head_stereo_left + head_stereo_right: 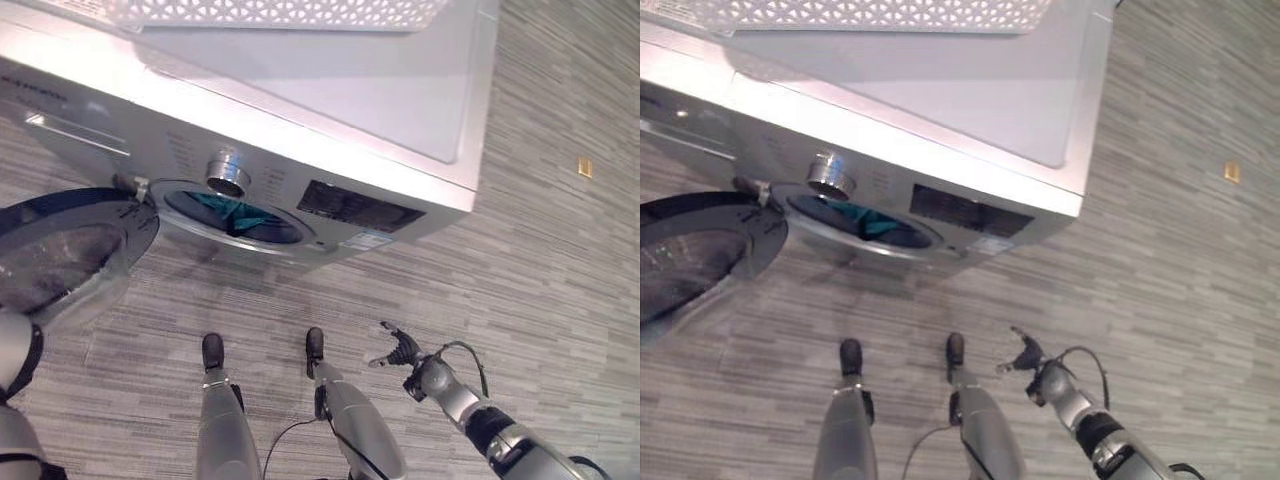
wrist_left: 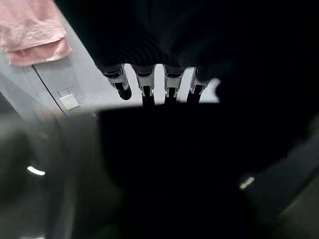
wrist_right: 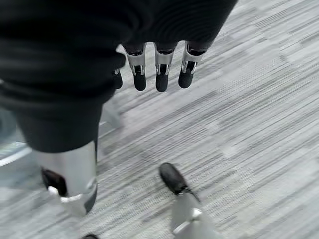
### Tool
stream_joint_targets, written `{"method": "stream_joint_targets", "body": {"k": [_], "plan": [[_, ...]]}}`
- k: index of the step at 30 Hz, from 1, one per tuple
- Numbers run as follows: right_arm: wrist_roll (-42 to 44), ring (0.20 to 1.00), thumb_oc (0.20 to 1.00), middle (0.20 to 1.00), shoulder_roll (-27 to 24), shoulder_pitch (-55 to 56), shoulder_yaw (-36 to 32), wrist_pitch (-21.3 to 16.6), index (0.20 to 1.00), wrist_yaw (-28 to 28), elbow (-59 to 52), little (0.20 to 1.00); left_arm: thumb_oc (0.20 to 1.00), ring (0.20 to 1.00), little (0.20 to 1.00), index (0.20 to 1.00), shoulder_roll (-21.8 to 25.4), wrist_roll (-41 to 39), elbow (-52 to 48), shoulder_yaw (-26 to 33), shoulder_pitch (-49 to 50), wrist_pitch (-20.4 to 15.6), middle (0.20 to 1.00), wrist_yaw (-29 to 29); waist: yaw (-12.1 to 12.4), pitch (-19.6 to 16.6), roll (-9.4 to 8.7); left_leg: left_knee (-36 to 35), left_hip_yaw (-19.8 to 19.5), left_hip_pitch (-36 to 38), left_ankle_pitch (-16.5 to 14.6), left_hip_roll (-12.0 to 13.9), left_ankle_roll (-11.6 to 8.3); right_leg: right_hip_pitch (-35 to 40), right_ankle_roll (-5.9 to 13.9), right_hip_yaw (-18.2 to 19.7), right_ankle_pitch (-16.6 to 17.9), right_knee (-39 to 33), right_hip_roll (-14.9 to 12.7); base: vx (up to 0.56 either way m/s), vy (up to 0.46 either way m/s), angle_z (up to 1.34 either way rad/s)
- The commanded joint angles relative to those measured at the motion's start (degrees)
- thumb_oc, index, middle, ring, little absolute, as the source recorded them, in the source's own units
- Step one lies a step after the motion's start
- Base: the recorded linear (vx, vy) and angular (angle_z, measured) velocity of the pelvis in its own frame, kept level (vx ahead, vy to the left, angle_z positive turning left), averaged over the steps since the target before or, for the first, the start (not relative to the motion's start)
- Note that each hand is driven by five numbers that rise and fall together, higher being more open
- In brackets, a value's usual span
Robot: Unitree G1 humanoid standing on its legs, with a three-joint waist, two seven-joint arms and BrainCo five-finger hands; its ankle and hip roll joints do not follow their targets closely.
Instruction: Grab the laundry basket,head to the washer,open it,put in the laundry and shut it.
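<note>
Grey striped carpet (image 1: 540,250) surrounds a silver washer (image 1: 300,110), door (image 1: 70,250) swung open, teal laundry (image 1: 235,215) inside, white basket (image 1: 280,12) on top; panel print unreadable. Right hand (image 1: 395,350) hangs empty, relaxed; left hand (image 2: 149,82) fingers straight.

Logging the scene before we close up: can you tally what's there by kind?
Washer: 1
Washer door, swung open: 1
Laundry basket, white, on top of the washer: 1
Teal laundry inside the drum: 1
Pink cloth: 1
Robot hands, left hand and right hand: 2
Total: 7
</note>
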Motion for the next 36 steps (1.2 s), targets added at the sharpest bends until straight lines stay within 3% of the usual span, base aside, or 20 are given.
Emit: {"method": "stream_joint_targets", "body": {"k": [1, 7, 9, 10, 13, 18, 23, 26, 28, 29, 32, 35, 36], "plan": [[1.0, 1.000, 1.000, 1.000, -2.9, 2.7, 0.3, 1.8, 1.000, 0.7, 1.8, 1.000, 1.000, 1.000, 1.000, 1.000, -1.0, 3.7, 3.6, -2.9, 4.1, 1.0, 1.000, -6.8, 0.3, -0.3, -2.48, 2.5, -5.3, -6.3, -2.6, 0.9, 2.13, 4.9, 6.06, -1.2, -3.1, -1.2, -4.2, 0.02, 0.015, -0.08], [-0.3, 1.000, 1.000, 1.000, -4.6, 4.7, -0.7, 2.7, 1.000, 1.4, 1.9, 1.000, 1.000, 1.000, 1.000, 1.000, -7.1, 3.0, -1.1, 0.3, 13.5, 1.6, 1.000, -9.3, -0.2, -0.2, -1.72, 2.4, -4.6, -3.9, -3.2, 0.9, 2.25, 5.6, 5.46, -0.8, -4.1, -0.1, -4.2, 0.02, 0.001, -0.06], [-1.9, 1.000, 1.000, 1.000, -7.2, 6.2, -2.5, 3.1, 1.000, 2.1, 0.1, 1.000, 1.000, 1.000, 1.000, 1.000, -10.7, -1.3, -5.3, 4.9, 19.9, 1.1, 1.000, -10.3, -0.5, -0.4, -0.52, 1.3, -4.1, -1.9, -2.9, 0.7, 2.01, 6.0, 4.81, -0.8, -4.7, 0.4, -4.1, -0.03, -0.017, -0.04], [-2.2, 1.000, 1.000, 1.000, -8.2, 6.7, -3.3, 3.2, 1.000, 2.4, -0.5, 1.000, 1.000, 1.000, 1.000, 1.000, -11.6, -3.0, -7.1, 6.3, 21.8, 0.7, 1.000, -10.2, -0.6, -0.2, -0.28, 0.9, -3.7, -2.1, -0.8, 0.5, 2.20, 5.4, 4.52, -0.8, -3.7, 0.5, -4.3, -0.08, -0.031, -0.04], [-3.5, 1.000, 1.000, 1.000, -11.4, 8.7, -6.3, 2.5, 1.000, 3.8, -5.4, 1.000, 1.000, 1.000, 1.000, 1.000, -12.9, -6.3, -11.8, 11.3, 28.8, -1.4, 1.000, -8.7, -0.6, -0.8, 0.83, -0.3, -2.9, 0.3, -0.4, 0.8, 1.65, 6.2, 4.17, -0.3, -3.8, 0.3, -4.0, -0.02, -0.051, -0.02], [-5.0, 1.000, 1.000, 1.000, -15.9, 11.1, -10.8, 0.8, 1.000, 5.0, -10.2, 1.000, 1.000, 1.000, 1.000, 1.000, -15.0, -6.9, -17.6, 14.9, 38.6, -3.9, 1.000, -5.3, -0.6, -1.6, 2.54, -2.8, -1.8, 4.3, 1.3, 2.3, 0.82, 7.5, 3.48, 1.0, -4.6, 0.5, -2.7, 0.01, -0.081, -0.22], [-6.3, 1.000, 1.000, 1.000, -19.7, 14.9, -15.4, -0.3, 1.000, 6.3, -11.8, 1.000, 1.000, 1.000, 1.000, 1.000, -20.1, -11.8, -22.2, 18.5, 45.9, -7.1, 1.000, -4.4, -1.1, -2.8, 5.38, -7.3, -0.4, 8.3, 6.2, 5.0, -1.29, 9.9, 2.46, 1.0, -5.7, -0.7, -0.8, 0.00, -0.118, -0.12], [-6.7, 1.000, 1.000, 1.000, -22.2, 16.8, -17.7, -1.3, 1.000, 6.6, -12.2, 1.000, 1.000, 1.000, 1.000, 1.000, -24.0, -13.5, -20.9, 19.9, 45.7, -8.1, 1.000, -2.0, -2.1, -4.0, 7.26, -9.7, 1.4, 10.6, 8.9, 6.8, -2.35, 11.5, 1.70, 1.4, -6.4, -2.5, 0.8, -0.01, -0.097, -0.13], [-6.7, 1.000, 1.000, 1.000, -22.1, 17.0, -18.0, -1.5, 1.000, 6.4, -11.3, 1.000, 1.000, 1.000, 1.000, 1.000, -25.8, -12.6, -19.3, 20.0, 43.8, -8.1, 1.000, 0.1, -2.4, -4.4, 7.59, -10.9, 1.7, 11.3, 10.0, 7.3, -2.67, 11.9, 1.56, 1.4, -6.7, -2.8, 1.3, 0.00, -0.096, -0.15], [-6.7, 1.000, 1.000, 1.000, -20.9, 18.1, -18.5, -1.6, 1.000, 5.4, -9.3, 1.000, 1.000, 1.000, 1.000, 1.000, -30.4, -14.1, -16.4, 20.8, 39.3, -7.9, 1.000, 4.0, -3.2, -5.2, 8.23, -13.0, 1.6, 11.8, 11.6, 7.5, -2.80, 12.4, 1.17, 1.2, -7.3, -3.0, 1.8, -0.01, -0.125, -0.01], [-7.1, 1.000, 1.000, 1.000, -18.2, 20.5, -17.9, -1.1, 1.000, 3.7, -7.5, 1.000, 1.000, 1.000, 1.000, 1.000, -40.6, -17.4, -16.2, 18.1, 32.5, -8.8, 1.000, 7.6, -5.0, -7.0, 9.68, -18.2, 1.5, 12.8, 14.5, 7.2, -3.04, 12.7, 0.89, 0.4, -8.0, -3.3, 2.4, -0.01, -0.088, 0.01], [-6.8, 1.000, 1.000, 1.000, -17.8, 21.7, -18.4, -1.3, 1.000, 3.6, -10.8, 1.000, 1.000, 1.000, 1.000, 1.000, -43.1, -18.3, -17.8, 16.5, 30.6, -9.1, 1.000, 8.6, -5.8, -7.8, 10.07, -19.0, 1.9, 12.8, 14.6, 7.3, -3.35, 12.7, 0.98, 0.7, -8.0, -4.0, 2.4, -0.04, -0.055, 0.13], [-4.9, 1.000, 1.000, 1.000, -18.2, 23.9, -19.1, -2.3, 1.000, 4.1, -16.2, 1.000, 1.000, 1.000, 1.000, 1.000, -45.0, -19.1, -18.2, 15.4, 27.5, -9.7, 1.000, 9.9, -7.5, -8.5, 10.03, -19.1, 3.8, 13.8, 14.9, 7.8, -3.76, 12.8, 1.08, 2.0, -7.5, -4.7, 2.7, -0.03, -0.037, -0.09]]}}
